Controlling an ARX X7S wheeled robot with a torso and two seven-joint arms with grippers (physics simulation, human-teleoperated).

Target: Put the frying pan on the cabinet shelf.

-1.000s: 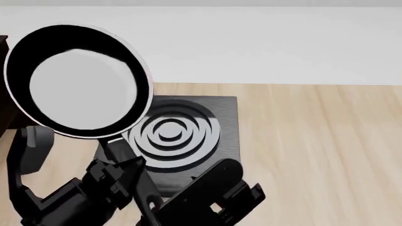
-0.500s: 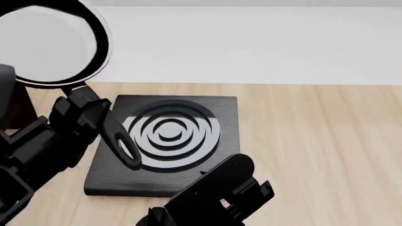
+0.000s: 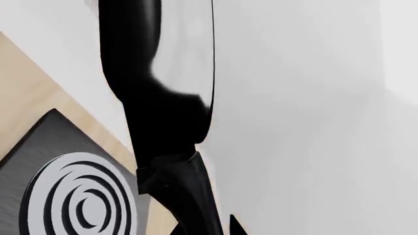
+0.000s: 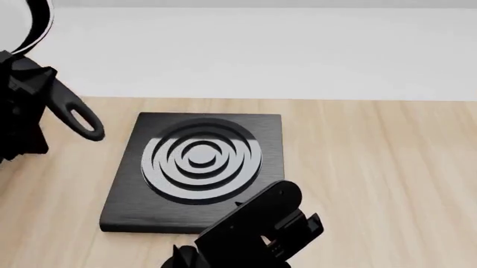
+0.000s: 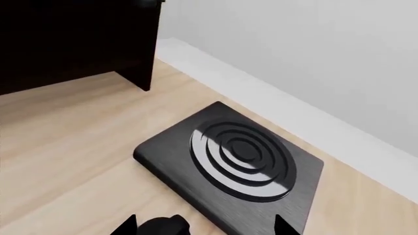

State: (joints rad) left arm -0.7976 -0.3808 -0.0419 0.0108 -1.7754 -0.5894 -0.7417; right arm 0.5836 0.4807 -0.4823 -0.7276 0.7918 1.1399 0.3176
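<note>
The frying pan (image 4: pixel 30 22) is held aloft by its handle, pinched in the left gripper (image 4: pixel 26 84), off the table's (image 4: pixel 387 167) left edge. The cabinet shelf (image 5: pixel 72 44) is seen to the left of the burner plate (image 4: pixel 198 167). R gripper (image 5: pixel 202 230): jaw state can't be told.

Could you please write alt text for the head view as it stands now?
A square black burner plate sits on a light wooden table. At far left the frying pan is held up, mostly out of frame. The right arm is at the bottom.

Glossy black frying pan (image 3: pixel 140 63); matt brushed burner plate (image 4: pixel 195 167); pale wood-grain tabletop (image 4: pixel 380 178).
</note>
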